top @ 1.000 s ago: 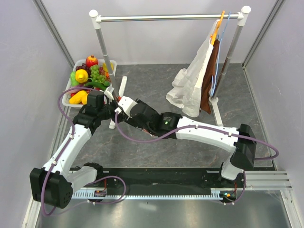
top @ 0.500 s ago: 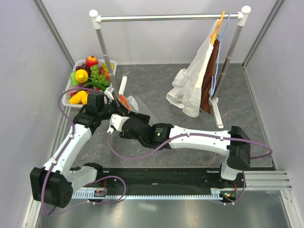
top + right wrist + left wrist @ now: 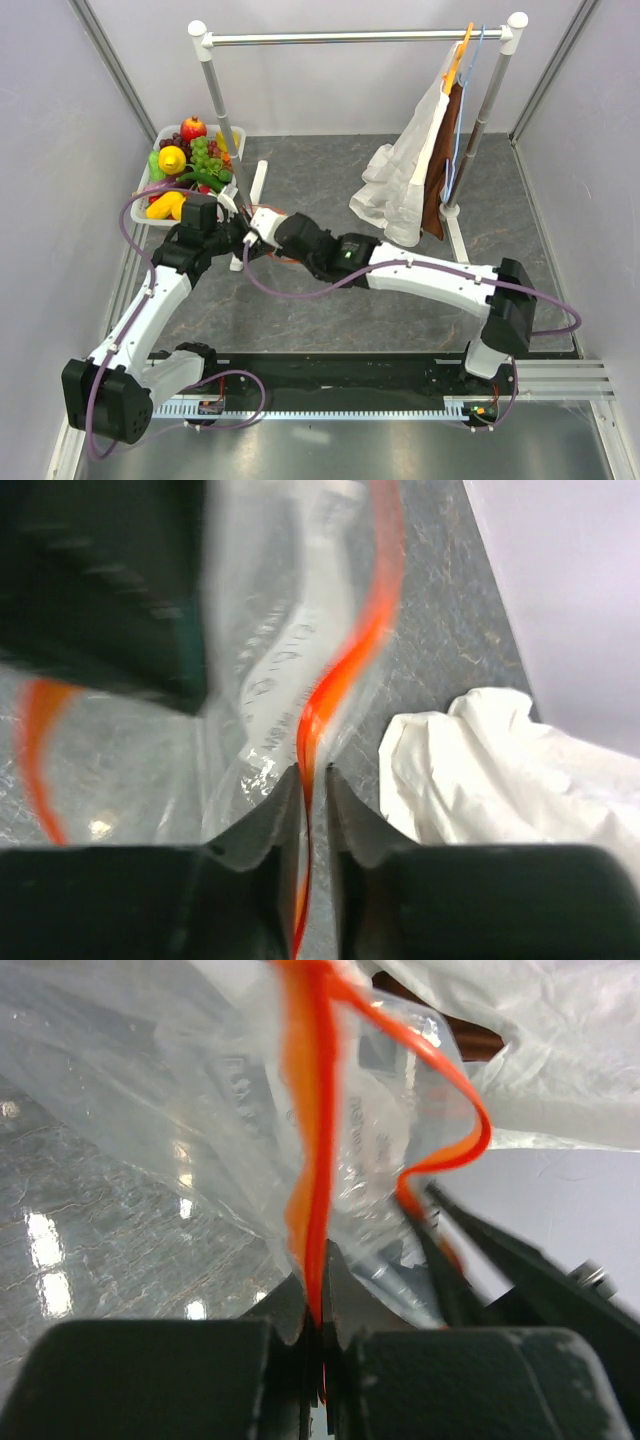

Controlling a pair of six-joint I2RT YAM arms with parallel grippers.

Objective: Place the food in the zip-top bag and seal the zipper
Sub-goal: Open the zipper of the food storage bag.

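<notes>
Orange-red zipper (image 3: 316, 1110) curves out from left fingers (image 3: 285, 1308), right fingers (image 3: 265, 820); both pinch it.

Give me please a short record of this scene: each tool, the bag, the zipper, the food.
left tool: shut on zipper
right tool: shut on zipper
bag: clear, held between both tools
zipper: orange, strips parted, not sealed
food: piled in bin, far left; none seen in bag
</notes>
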